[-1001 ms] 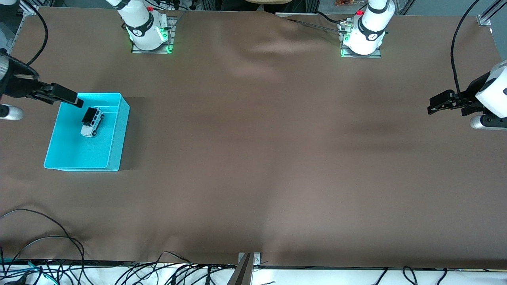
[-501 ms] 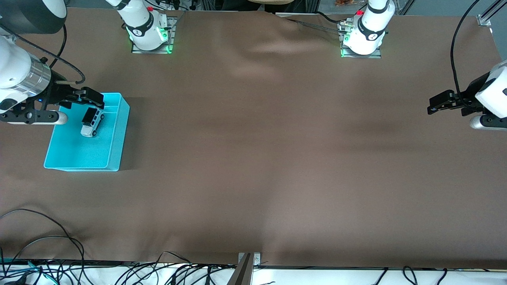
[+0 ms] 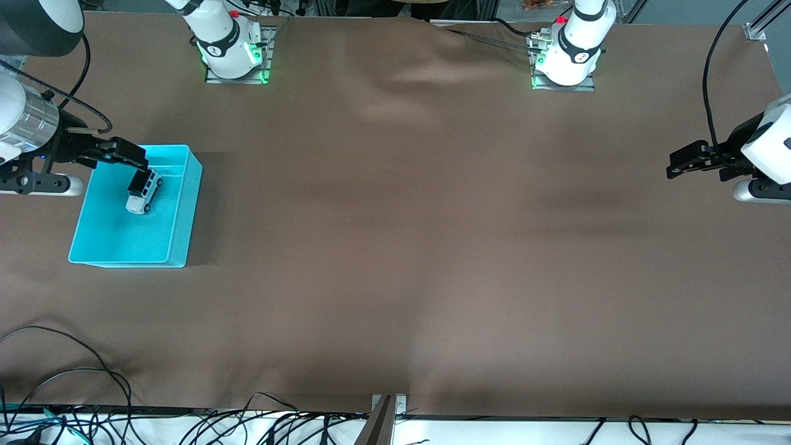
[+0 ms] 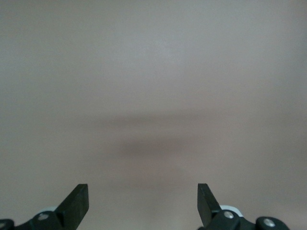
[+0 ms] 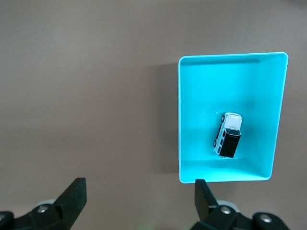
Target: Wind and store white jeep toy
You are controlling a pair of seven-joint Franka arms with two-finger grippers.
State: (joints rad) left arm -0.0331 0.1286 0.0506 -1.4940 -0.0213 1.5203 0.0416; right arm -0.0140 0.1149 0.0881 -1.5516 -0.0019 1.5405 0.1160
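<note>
Bin [image 3: 179, 204]: cyan, rectangular, open top, sits on brown table cloth [image 3: 395, 247] at right arm's end. Contents: only the white jeep toy [image 3: 143, 191], upright on its wheels, black roof up, resting on bin floor near the wall closest to the robot bases; same in right wrist view [image 5: 228, 134]. No readable labels or writing on bin or toy; arm bases carry a small round mark, too small to read.

Right gripper [image 3: 126, 156] is up over the bin's base-side edge, above the jeep, fingers [image 5: 74, 196] spread, nothing held.

Left gripper [image 3: 686, 161] waits over bare cloth at left arm's end, fingers [image 4: 76, 203] spread, empty.
</note>
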